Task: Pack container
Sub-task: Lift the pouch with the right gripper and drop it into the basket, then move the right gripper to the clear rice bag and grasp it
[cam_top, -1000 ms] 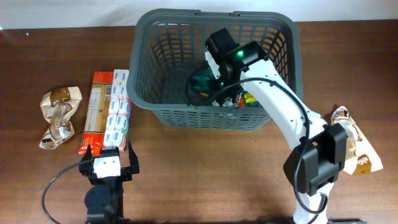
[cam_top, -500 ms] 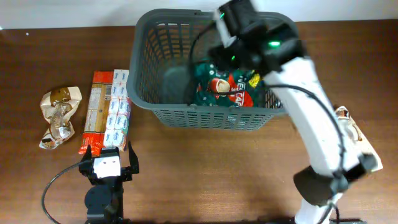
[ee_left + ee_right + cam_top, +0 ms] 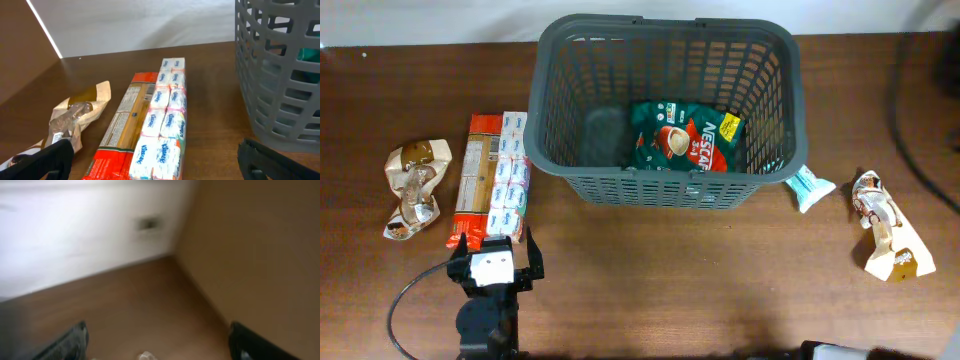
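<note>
The container [image 3: 665, 190], a dark grey lattice basket, stands at the back middle of the table; a green Nescafé packet [image 3: 682, 140] lies flat inside it. In the left wrist view the container's wall [image 3: 280, 75] fills the right side. My left gripper [image 3: 496, 247] rests open near the front left, just short of a Kleenex tissue pack [image 3: 510, 180] and a red pasta pack [image 3: 475, 180]; its view shows the tissue pack [image 3: 165, 125] ahead between the spread fingers. My right gripper [image 3: 162, 342] is open and empty, seen only in its own blurred view.
A crumpled beige packet [image 3: 415, 185] lies at the far left. To the right of the basket are a small teal-and-white packet [image 3: 810, 186] and another beige packet [image 3: 885, 235]. A dark cable [image 3: 910, 110] crosses the right edge.
My right gripper opened and let the green packet go inside the basket, then the arm swung up and out of the overhead view. The left arm stayed still.
</note>
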